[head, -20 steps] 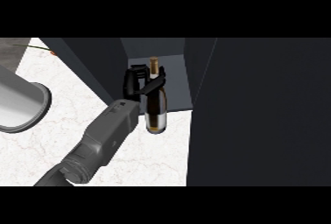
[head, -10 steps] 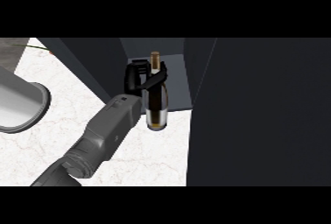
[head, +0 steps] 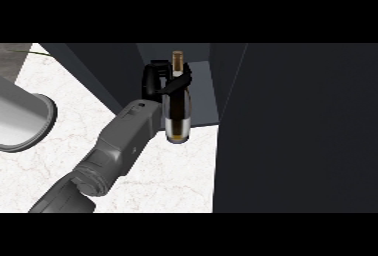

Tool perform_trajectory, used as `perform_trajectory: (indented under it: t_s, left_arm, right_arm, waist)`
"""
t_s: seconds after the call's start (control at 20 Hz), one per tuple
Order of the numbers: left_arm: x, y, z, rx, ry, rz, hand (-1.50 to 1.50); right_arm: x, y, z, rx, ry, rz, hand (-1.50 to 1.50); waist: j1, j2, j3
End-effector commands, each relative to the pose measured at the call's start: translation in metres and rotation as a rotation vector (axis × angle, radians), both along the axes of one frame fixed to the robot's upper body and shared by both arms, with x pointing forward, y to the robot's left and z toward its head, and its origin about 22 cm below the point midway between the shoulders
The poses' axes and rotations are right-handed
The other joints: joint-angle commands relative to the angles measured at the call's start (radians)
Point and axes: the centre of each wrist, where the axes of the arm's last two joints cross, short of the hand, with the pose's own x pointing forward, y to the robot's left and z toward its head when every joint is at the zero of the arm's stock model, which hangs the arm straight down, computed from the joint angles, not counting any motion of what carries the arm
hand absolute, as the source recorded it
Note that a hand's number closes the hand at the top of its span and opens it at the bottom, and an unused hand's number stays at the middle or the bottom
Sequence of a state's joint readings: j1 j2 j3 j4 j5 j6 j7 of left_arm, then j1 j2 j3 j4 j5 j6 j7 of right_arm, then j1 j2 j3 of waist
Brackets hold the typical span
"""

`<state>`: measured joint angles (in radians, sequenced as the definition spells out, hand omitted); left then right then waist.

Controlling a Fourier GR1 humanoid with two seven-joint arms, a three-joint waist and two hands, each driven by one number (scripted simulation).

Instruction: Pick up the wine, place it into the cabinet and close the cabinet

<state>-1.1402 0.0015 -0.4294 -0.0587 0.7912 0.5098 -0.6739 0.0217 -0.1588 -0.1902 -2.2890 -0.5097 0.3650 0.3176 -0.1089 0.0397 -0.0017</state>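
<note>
My left hand [head: 153,80] is shut on the wine bottle [head: 177,117], with the thumb crossing its shoulder. The bottle is dark with a pale band near its base and a gold-topped neck. Its neck points into the open dark cabinet [head: 203,90], while its base hangs over the white marble counter [head: 170,175] at the cabinet's front edge. My grey left forearm [head: 118,150] comes in from the lower left. The right hand shows nowhere.
A large dark cabinet door [head: 295,130] stands open and fills the right side. Another dark panel [head: 96,70] slants along the left of the opening. A grey round cylinder stands at the left edge of the counter.
My left hand has carried the bottle farther away from me, so its neck reaches deeper into the cabinet opening. The forearm has followed.
</note>
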Motion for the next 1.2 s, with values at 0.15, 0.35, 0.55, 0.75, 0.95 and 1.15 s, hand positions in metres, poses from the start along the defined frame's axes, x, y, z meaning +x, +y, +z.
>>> perform_trajectory:
  t_s: [0.15,0.35,0.55,0.75,0.95,1.15]
  left_arm:
    - [0.012,0.019,0.016,0.024,-0.043,0.050,1.50]
    - [0.018,0.029,0.025,0.060,-0.026,0.081,1.50]
    - [0.018,0.029,0.024,0.108,-0.032,0.103,-1.50]
    - [0.018,0.021,0.026,0.153,-0.010,0.108,-1.50]
    - [0.005,0.019,0.001,0.175,0.020,0.123,-1.50]
    - [0.016,0.033,0.020,0.172,0.042,0.141,-1.50]
  right_arm:
    - [-0.004,-0.003,-0.001,-0.009,-0.015,0.003,-1.50]
    - [0.001,0.000,0.002,0.005,-0.017,0.003,-1.50]
    - [-0.002,-0.002,0.011,-0.005,-0.031,0.003,-1.50]
    - [0.003,0.001,0.006,-0.001,-0.013,0.028,-1.50]
    - [0.001,0.003,0.003,-0.011,-0.028,0.020,-1.50]
    - [-0.003,0.003,0.002,-0.008,-0.021,0.021,-1.50]
  waist:
    - [-0.006,0.003,0.000]
    - [-0.003,0.006,0.000]
    - [-0.014,0.008,-0.001]
    - [-0.010,0.008,0.000]
    - [-0.007,0.010,0.000]
    - [-0.020,0.012,0.000]
